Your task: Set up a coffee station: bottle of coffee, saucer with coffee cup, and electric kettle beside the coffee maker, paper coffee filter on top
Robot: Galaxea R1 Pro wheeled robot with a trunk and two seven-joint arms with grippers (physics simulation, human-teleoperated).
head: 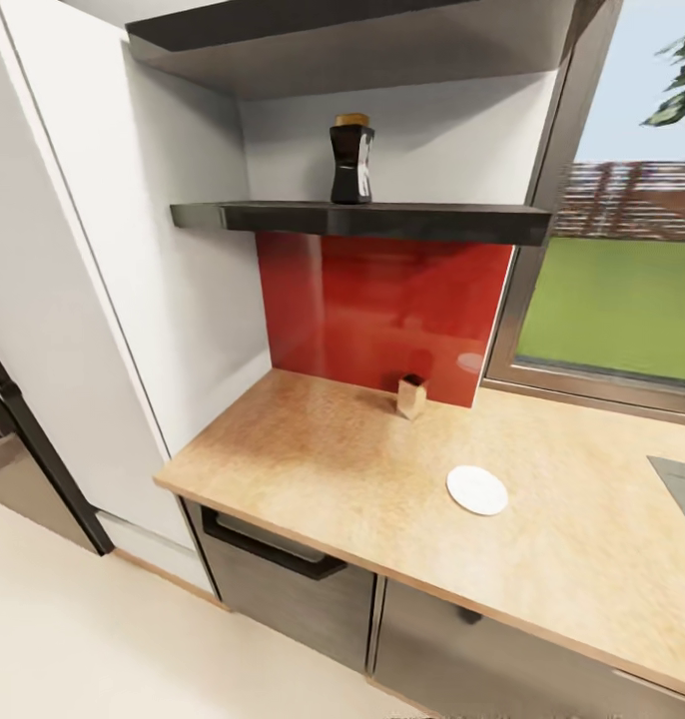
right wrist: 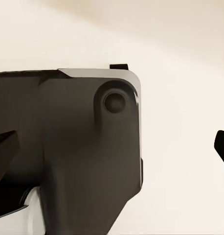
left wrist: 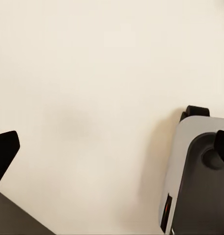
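One bottle of coffee [head: 351,160] on shelf [head: 382,221], one saucer [head: 477,490] on bench [head: 313,459].
From the wrists: both grippers [left wrist: 112,147] [right wrist: 114,149] spread wide, empty, above pale floor [left wrist: 92,73].

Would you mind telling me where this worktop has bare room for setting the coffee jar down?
The orange-brown speckled worktop is bare between the white side panel and the flat round white saucer. Right of the saucer is free too. The small metallic container crowds the red backsplash.
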